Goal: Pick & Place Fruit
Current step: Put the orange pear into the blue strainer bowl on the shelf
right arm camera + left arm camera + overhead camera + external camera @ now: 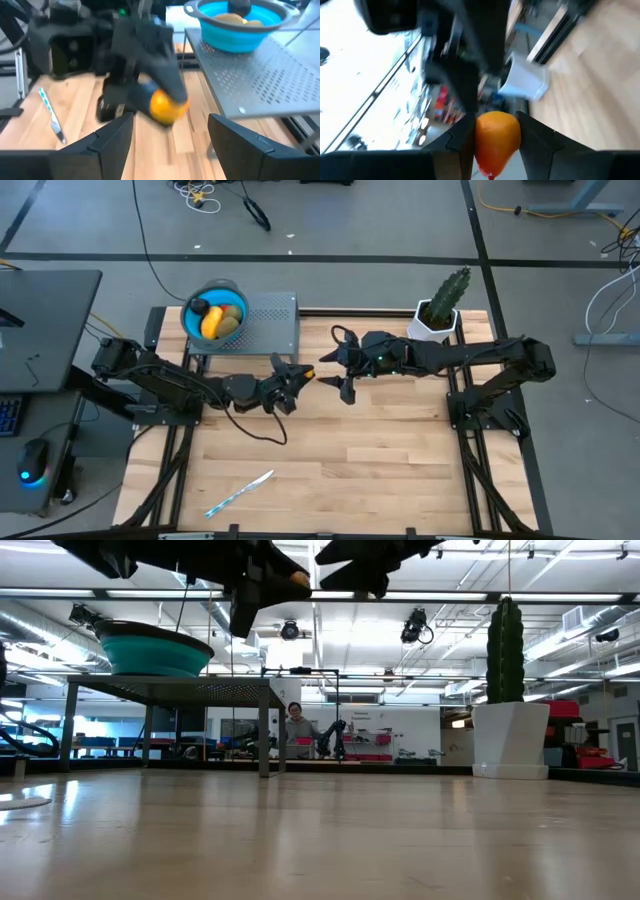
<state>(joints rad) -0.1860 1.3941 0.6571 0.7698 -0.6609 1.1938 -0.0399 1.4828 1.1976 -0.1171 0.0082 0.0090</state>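
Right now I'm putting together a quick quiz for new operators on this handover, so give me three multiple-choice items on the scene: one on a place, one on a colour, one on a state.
1. Where does the round blue bowl sit?
A. on the grey perforated metal stand
B. on the bare wooden table
C. beside the green cactus in a white pot

2. What colour is the small rounded fruit between the left gripper's fingers?
A. green
B. orange
C. black

3. How does the right gripper stand?
A. shut on the fruit
B. shut, empty
C. open, empty

Answers: 1 A, the high view shows the bowl on the stand's left end; 2 B, the left wrist view shows orange between the fingers; 3 C, the right wrist view shows its fingers apart, nothing between them.
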